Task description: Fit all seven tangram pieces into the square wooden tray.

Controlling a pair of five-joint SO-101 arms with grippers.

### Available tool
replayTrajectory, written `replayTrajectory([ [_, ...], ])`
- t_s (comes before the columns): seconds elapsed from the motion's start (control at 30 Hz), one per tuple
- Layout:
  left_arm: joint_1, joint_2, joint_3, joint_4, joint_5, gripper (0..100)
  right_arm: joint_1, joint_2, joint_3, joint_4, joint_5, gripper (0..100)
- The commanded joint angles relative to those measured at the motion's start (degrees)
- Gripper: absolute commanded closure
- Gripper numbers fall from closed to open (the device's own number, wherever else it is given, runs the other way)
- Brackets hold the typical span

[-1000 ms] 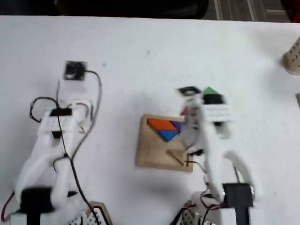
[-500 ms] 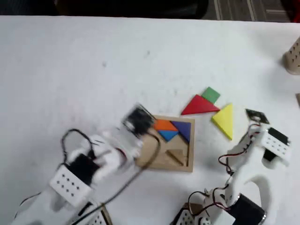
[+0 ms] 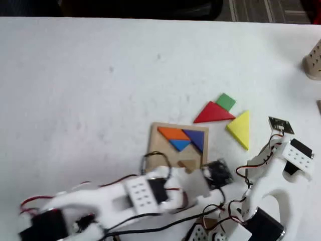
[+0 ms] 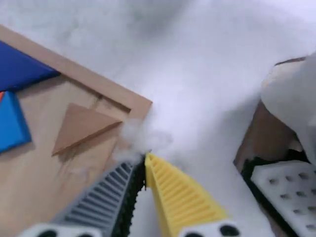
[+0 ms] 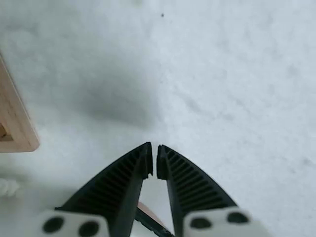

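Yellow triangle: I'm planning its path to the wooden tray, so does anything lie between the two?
Nothing visible does: bare table lies between the yellow triangle and the tray. The red triangle sits beside that path, not in it.

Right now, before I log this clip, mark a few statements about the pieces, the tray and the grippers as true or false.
1. The red triangle lies inside the wooden tray. False: it lies on the table outside the tray, next to the green square.
2. The yellow triangle is outside the tray. True.
3. The left gripper holds a piece. False: its fingers are shut on nothing, near a tray corner.
4. An orange piece sits in the tray. True.
5. The right gripper is over the tray. False: it is over bare table beside the tray.
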Motion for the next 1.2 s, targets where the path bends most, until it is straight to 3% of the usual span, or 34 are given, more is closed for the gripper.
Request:
replayTrajectory([
  [0.0, 0.75, 12.09, -10.46, -2.11, 0.35, 98, 0.48, -1.98, -1.05, -0.31, 0.53, 98.1],
  [0.37, -4.79, 15.52, -13.63, -3.78, 0.53, 98, 0.40, -1.98, 0.09, -1.98, 0.88, 98.1],
  [0.7, -4.88, 5.58, -9.32, -1.76, 0.70, 98, 0.40, -1.98, 0.18, -1.89, 0.88, 98.1],
  [1.17, -6.46, 18.68, -16.00, -3.78, 0.70, 98, 0.40, -1.98, 0.18, -1.80, 0.88, 98.1],
])
